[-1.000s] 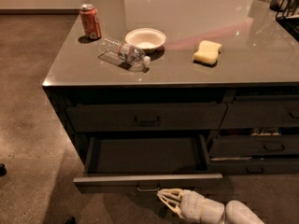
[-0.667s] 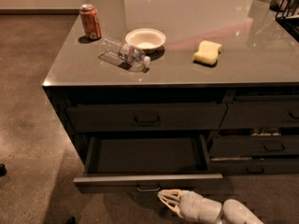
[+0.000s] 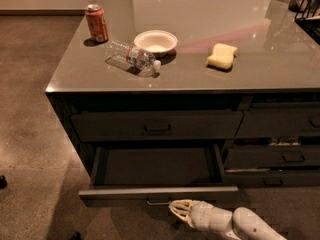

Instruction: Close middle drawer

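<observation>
Hand low at the front of the pulled-out middle drawer.

The hand [image 3: 179, 210] sits low in front of the cabinet, its tip just beside the small bar pull [image 3: 158, 202] on the front of the middle drawer [image 3: 125, 194]; the hand is closed, but I cannot tell whether it touches the pull. The drawer stands pulled well out, its dark box showing. Above it a taller drawer [image 3: 157, 125] is shut, and narrower drawers [image 3: 280, 156] lie to the right. On the counter [image 3: 200, 79] are a red can [image 3: 96, 22], a plastic bottle [image 3: 132, 58] on its side, a white bowl [image 3: 155, 41] and a yellow sponge [image 3: 222, 56].
</observation>
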Controlling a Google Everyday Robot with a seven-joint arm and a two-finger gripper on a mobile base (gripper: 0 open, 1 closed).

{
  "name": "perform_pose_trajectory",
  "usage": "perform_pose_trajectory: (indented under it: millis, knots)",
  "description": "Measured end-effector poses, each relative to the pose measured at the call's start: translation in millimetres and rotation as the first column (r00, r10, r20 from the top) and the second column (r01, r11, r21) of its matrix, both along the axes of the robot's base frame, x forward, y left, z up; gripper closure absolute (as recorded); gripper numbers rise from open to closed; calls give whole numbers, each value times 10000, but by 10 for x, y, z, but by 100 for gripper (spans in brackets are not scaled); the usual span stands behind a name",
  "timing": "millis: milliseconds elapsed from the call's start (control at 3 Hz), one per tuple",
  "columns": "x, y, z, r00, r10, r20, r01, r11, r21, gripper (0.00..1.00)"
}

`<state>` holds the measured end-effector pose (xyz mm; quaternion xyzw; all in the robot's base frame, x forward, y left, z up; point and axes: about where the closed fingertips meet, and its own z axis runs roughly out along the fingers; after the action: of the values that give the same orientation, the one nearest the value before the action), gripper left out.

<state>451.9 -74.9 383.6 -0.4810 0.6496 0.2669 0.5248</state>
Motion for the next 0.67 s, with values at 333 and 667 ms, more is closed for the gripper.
perform_pose_trajectory:
  millis: [333, 667]
  knots:
    - [124, 35, -85, 9999, 72, -75, -72, 10000, -16, 100]
    - [151, 51, -93, 9999, 103, -72, -103, 9999, 3, 100]
